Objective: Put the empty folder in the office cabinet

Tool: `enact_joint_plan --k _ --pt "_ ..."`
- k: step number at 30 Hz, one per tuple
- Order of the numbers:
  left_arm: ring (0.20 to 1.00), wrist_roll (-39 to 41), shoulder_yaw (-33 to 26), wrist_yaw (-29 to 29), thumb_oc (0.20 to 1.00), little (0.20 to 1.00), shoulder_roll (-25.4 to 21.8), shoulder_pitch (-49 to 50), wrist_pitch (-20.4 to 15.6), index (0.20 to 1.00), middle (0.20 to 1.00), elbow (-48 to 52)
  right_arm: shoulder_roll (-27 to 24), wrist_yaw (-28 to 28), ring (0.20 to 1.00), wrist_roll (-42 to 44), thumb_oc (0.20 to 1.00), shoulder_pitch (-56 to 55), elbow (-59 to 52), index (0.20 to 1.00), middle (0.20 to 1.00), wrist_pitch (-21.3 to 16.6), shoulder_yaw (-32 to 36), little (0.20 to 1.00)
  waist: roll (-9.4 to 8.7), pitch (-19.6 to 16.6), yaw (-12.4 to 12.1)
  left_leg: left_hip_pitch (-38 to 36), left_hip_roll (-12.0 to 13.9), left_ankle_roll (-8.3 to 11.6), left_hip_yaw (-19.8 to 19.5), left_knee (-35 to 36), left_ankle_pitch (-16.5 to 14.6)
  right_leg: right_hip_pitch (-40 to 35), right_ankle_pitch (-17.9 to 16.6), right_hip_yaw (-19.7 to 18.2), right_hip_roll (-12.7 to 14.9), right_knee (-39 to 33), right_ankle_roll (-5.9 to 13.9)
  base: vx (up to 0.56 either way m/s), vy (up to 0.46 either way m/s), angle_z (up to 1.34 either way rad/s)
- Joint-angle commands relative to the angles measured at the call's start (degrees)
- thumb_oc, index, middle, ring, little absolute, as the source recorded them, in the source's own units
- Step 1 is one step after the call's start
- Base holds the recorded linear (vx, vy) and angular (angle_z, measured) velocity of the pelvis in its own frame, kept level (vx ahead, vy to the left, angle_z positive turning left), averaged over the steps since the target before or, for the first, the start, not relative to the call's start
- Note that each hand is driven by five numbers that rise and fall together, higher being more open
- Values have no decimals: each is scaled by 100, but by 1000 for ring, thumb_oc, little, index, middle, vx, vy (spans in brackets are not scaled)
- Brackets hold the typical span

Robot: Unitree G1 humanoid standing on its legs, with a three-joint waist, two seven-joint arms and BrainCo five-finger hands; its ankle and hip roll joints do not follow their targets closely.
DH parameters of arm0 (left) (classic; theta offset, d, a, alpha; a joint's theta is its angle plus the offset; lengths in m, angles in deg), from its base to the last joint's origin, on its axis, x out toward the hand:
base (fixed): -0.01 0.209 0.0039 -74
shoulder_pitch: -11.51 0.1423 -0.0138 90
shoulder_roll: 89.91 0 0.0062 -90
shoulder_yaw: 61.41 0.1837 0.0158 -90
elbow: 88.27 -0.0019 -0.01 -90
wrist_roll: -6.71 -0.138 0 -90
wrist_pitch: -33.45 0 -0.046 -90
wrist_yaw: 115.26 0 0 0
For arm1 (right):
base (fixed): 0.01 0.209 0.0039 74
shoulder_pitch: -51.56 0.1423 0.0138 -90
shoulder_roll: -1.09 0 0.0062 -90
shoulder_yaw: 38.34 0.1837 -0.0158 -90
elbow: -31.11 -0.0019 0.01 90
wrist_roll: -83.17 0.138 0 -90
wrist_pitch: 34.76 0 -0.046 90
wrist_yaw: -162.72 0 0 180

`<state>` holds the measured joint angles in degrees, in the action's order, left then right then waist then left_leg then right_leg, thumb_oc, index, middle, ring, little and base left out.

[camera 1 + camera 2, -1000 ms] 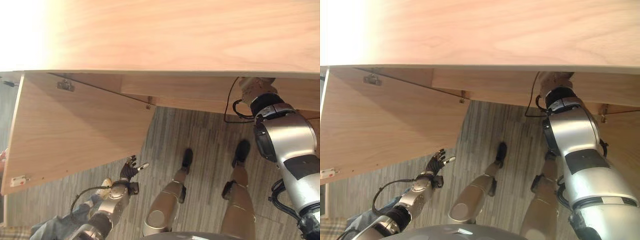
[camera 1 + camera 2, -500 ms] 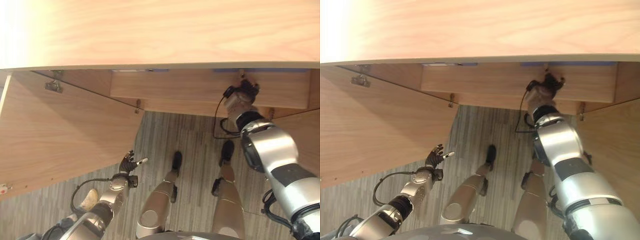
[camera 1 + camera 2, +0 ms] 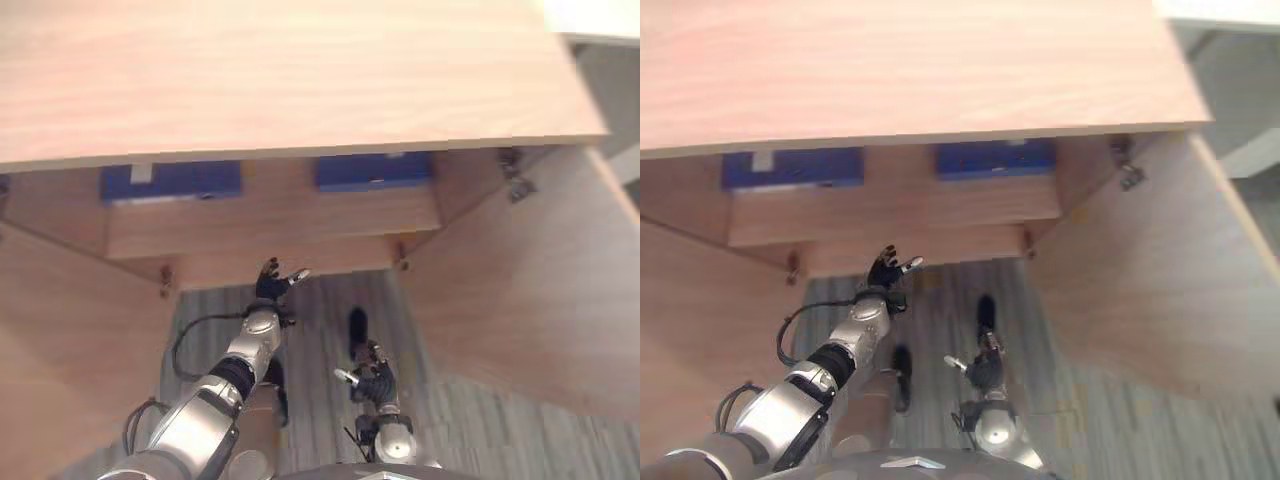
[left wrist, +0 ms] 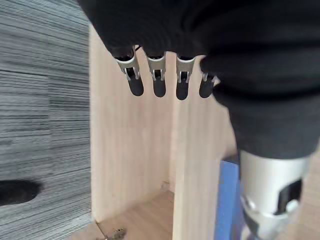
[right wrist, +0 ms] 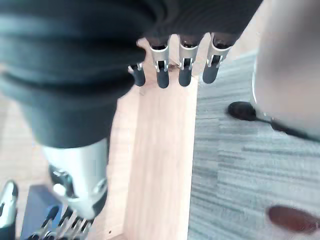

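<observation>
Two blue folders lie inside the open wooden cabinet (image 3: 270, 215), one on the left (image 3: 170, 181) and one on the right (image 3: 373, 170), under the cabinet's top board. My left hand (image 3: 270, 287) hovers just in front of the cabinet's lower edge, open, with nothing in it. Its straight fingers (image 4: 158, 75) point along the cabinet wall, and a blue folder's edge (image 4: 227, 200) shows beside the thumb. My right hand (image 3: 373, 380) hangs over the floor, open and empty, its fingers (image 5: 161, 70) straight.
The cabinet's right door (image 3: 520, 290) stands swung out at the right and the left door (image 3: 60, 340) at the left. The wide top board (image 3: 280, 70) overhangs the shelves. Striped grey carpet (image 3: 320, 340) lies between the doors.
The camera has swung, bringing both blue folders and the right door into view. My right arm has drawn back out of the cabinet. My left hand has risen towards the cabinet.
</observation>
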<state>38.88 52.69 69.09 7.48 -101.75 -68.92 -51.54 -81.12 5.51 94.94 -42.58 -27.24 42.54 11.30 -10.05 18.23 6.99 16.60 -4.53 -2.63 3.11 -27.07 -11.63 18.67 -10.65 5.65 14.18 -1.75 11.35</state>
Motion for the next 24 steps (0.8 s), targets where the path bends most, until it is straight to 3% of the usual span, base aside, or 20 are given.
enact_joint_plan --k 1,2,6,9,10,12,15,17,19,24 --pt "1000 -234 -61 -126 1000 1000 -435 616 -126 1000 1000 121 -416 -209 1000 -392 1000 1963 1239 1000 1000 -179 1193 1000 757 521 -469 -1032 21 392 -191 1072 -332 390 -740 -32 173 -120 -91 -28 166 -85" --pt "1000 -426 -67 -315 1000 1000 -544 1065 -198 1000 1000 234 -736 -409 1000 -659 1000 1469 682 1000 1000 -367 1156 1000 727 374 -373 -1196 -31 320 -95 1164 -301 308 -773 57 223 -156 -17 -23 101 -45" --pt "1000 -728 -54 -451 1000 1000 -511 1603 -202 1000 1000 99 -836 -431 1000 -991 1000 816 139 1000 1000 -531 1379 1000 784 163 -82 -1597 79 239 322 1569 -75 164 -764 475 268 18 76 7 157 -16" --pt "1000 -735 -72 -389 1000 1000 -487 1645 -199 1000 1000 52 -857 -366 1000 -1080 1000 714 88 1000 1000 -550 1367 1000 819 120 -48 -1644 143 224 443 1694 29 102 -668 503 230 110 71 -28 47 -22" --pt "1000 -735 -72 -389 1000 1000 -487 1645 -199 1000 1000 52 -857 -366 1000 -1080 1000 714 88 1000 1000 -550 1367 1000 819 120 -48 -1644 143 224 443 1694 29 102 -668 503 230 110 71 -220 80 -96" --pt "1000 -781 -267 -181 1000 1000 -419 1894 -98 1000 1000 -186 -538 74 1000 -1150 1000 119 56 1000 1000 -501 1714 1000 918 -289 -41 -1642 410 242 1040 2425 589 -400 -173 370 93 852 -29 -273 38 -89" --pt "1000 -741 -333 -125 1000 1000 -372 2020 -52 1000 1000 -284 -322 227 1000 -1010 1000 -61 158 1000 1000 -473 1854 1000 924 -506 -56 -1594 489 264 1253 2585 741 -683 -29 386 88 1009 -47 -97 -10 -65" --pt "1000 -605 -403 -60 1000 1000 -317 2125 16 1000 1000 -417 -84 509 1000 -721 1000 -79 495 1000 1000 -432 2005 1000 901 -848 -150 -1542 630 276 1592 2753 934 -1008 121 329 105 1302 -59 -49 -47 -86" --pt "1000 -605 -403 -60 1000 1000 -317 2125 16 1000 1000 -417 -84 509 1000 -721 1000 -79 495 1000 1000 -432 2005 1000 901 -848 -150 -1542 630 276 1592 2753 934 -1008 121 329 105 1302 -59 -9 -43 -56" --pt "1000 -289 -383 -52 1000 1000 -209 2173 109 1000 1000 -566 92 1055 1000 -429 1000 126 1277 1000 1000 -355 2260 1000 775 -1369 -224 -1663 702 363 1879 3004 944 -1434 -47 192 273 1021 132 59 -127 -75"
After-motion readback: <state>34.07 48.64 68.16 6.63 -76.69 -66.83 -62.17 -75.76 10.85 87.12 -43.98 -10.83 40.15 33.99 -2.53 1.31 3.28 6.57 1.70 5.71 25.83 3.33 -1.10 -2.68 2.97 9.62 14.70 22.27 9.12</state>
